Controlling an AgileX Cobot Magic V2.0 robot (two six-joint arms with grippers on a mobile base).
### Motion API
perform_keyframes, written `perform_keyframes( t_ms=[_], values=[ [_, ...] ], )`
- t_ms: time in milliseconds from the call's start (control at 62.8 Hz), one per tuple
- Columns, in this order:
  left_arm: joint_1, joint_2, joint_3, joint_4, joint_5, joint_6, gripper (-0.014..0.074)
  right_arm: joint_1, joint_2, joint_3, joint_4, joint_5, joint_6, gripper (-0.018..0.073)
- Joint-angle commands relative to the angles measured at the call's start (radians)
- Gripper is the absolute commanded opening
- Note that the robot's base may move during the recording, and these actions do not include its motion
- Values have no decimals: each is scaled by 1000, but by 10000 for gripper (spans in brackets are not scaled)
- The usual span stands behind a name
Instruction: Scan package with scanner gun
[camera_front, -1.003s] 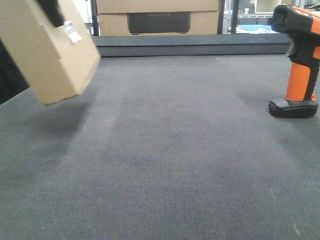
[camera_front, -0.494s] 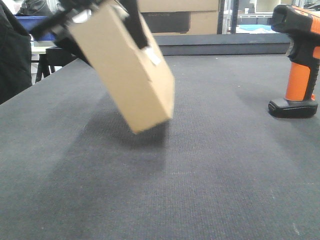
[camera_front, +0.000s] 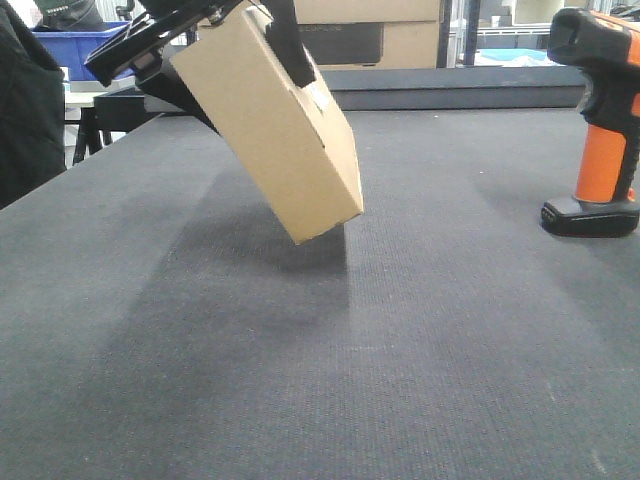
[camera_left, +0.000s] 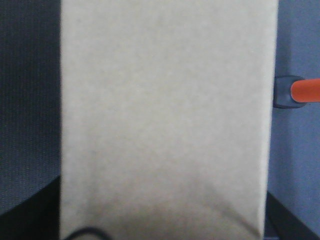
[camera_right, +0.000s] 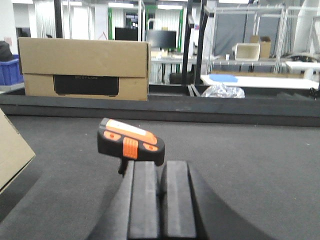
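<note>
The small plain brown cardboard package (camera_front: 270, 130) has swung in from the table's left edge. A second ago it was at the far left of the front view; now it hangs over the left half of the table (camera_front: 420, 330), barely further than half a second ago, so the carry looks nearly finished. The left tool (camera_front: 228, 40) is clamped on its upper end, one black finger (camera_front: 290, 45) lying down the right face. The package is tilted, low corner close to the table; contact cannot be judged. A small white label (camera_front: 318, 97) shows on the face turned to the right edge.

The pistol-shaped scanner gun (camera_front: 600, 130), orange handle on a black base, stands upright near the right edge, well apart from the package and untouched. The right tool (camera_right: 159, 200) is on the near side of it, fingers together and holding nothing, so it would have to open before gripping. The large cardboard box with a dark panel (camera_right: 85, 67) lies along the far edge.

With the label presented, picking up the scanner is probably next.
</note>
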Motion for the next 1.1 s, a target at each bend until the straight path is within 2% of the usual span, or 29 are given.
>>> perform_keyframes(
  t_ms=[0,80,287,462,589,732,860,955,1083],
  values=[
    [-4,-9,-10,-10,-22,-8,-111,-5,124,-65,0,6,-8,-162],
    [-4,-9,-10,-10,-22,-8,-111,-5,247,-89,0,-32,-8,-162],
    [-4,-9,-10,-10,-22,-8,-111,-5,473,-91,2,-271,-8,-162],
    [-4,-9,-10,-8,-21,-8,-111,-1,629,-91,123,-376,-8,-162],
    [-4,-9,-10,-8,-21,-8,-111,10,775,-91,123,-473,-8,-162],
    [-4,-9,-10,19,-26,-8,-111,63,912,-91,123,-635,44,-162],
    [-4,-9,-10,27,-26,-8,-111,139,1021,-91,123,-719,43,-162],
    [-4,-9,-10,31,-29,-8,-111,188,1106,-91,123,-846,43,-162],
    [-4,-9,-10,35,-29,-8,-111,197,1195,-95,125,-946,43,-162]
  ],
)
